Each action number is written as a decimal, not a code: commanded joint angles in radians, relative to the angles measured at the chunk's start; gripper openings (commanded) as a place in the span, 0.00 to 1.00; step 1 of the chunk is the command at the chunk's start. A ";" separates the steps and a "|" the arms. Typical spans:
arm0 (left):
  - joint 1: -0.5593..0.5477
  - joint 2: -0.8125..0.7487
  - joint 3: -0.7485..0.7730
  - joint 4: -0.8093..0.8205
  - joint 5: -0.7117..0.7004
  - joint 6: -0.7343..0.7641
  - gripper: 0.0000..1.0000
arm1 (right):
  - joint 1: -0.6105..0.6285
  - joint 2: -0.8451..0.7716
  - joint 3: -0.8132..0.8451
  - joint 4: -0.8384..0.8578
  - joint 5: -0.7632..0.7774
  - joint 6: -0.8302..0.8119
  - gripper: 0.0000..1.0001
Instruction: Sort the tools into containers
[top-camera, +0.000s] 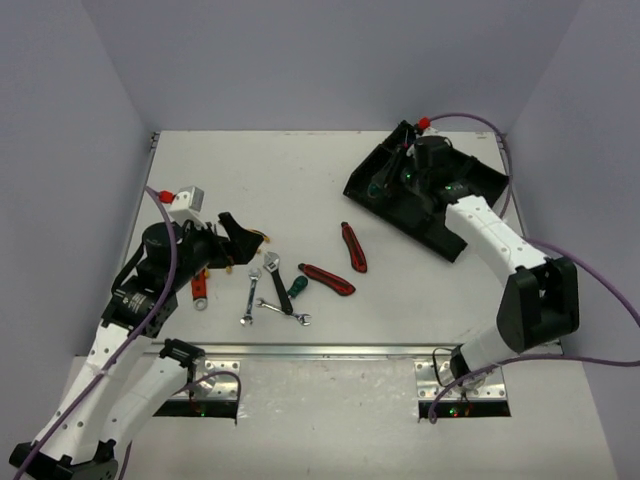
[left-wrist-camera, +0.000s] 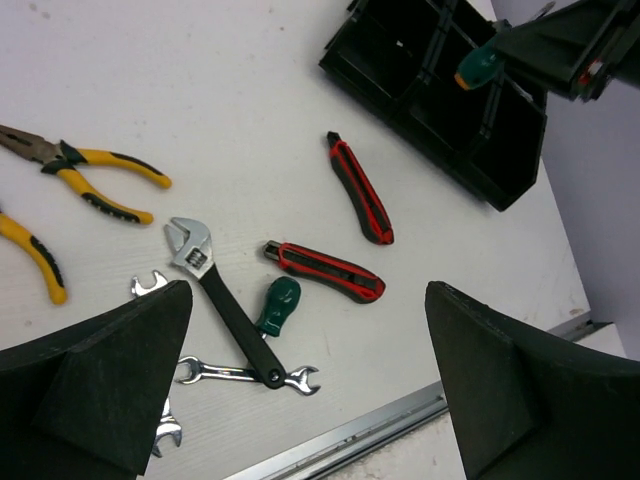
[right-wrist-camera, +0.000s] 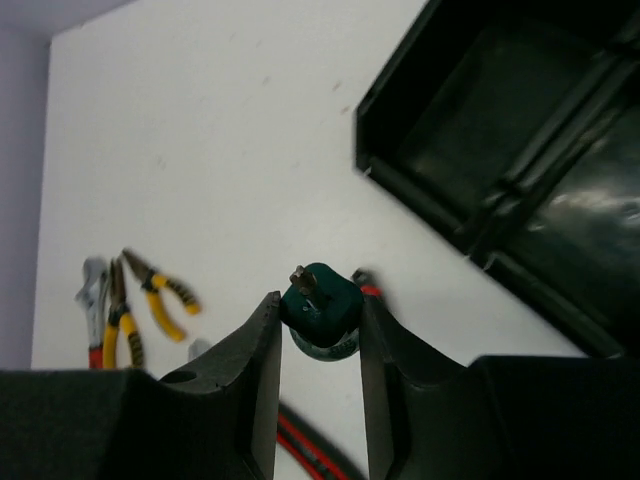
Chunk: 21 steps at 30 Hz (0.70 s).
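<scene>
My right gripper (top-camera: 408, 172) hangs over the black organiser tray (top-camera: 482, 182) at the far right, shut on a stubby green screwdriver (right-wrist-camera: 320, 303), tip toward the camera. The tray's compartments (right-wrist-camera: 500, 150) lie to its upper right. My left gripper (left-wrist-camera: 308, 335) is open and empty, above the loose tools at the near left. Below it lie a second stubby green screwdriver (left-wrist-camera: 277, 305), a black-handled adjustable wrench (left-wrist-camera: 220, 300), two red-black utility knives (left-wrist-camera: 358, 187) (left-wrist-camera: 325, 270), silver wrenches (left-wrist-camera: 245, 374) and yellow-handled pliers (left-wrist-camera: 105, 180).
A red-handled adjustable wrench lies by the left arm. A metal rail (top-camera: 330, 351) runs along the table's near edge. Grey walls close off the back and both sides. The right arm's cable (top-camera: 470, 122) loops behind the tray.
</scene>
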<state>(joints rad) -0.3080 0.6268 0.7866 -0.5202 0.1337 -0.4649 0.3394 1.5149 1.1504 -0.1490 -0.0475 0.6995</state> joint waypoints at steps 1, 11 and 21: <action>-0.003 -0.021 0.002 -0.018 -0.087 0.054 1.00 | -0.151 0.095 0.176 -0.066 0.164 -0.042 0.00; -0.005 -0.022 -0.027 0.002 -0.028 0.057 1.00 | -0.333 0.566 0.723 -0.204 0.409 -0.162 0.00; -0.005 0.030 -0.020 0.013 0.012 0.069 1.00 | -0.375 0.749 0.927 -0.254 0.418 -0.200 0.14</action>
<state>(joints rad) -0.3080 0.6348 0.7551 -0.5446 0.1170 -0.4169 -0.0390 2.2944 2.0115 -0.4078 0.3296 0.5264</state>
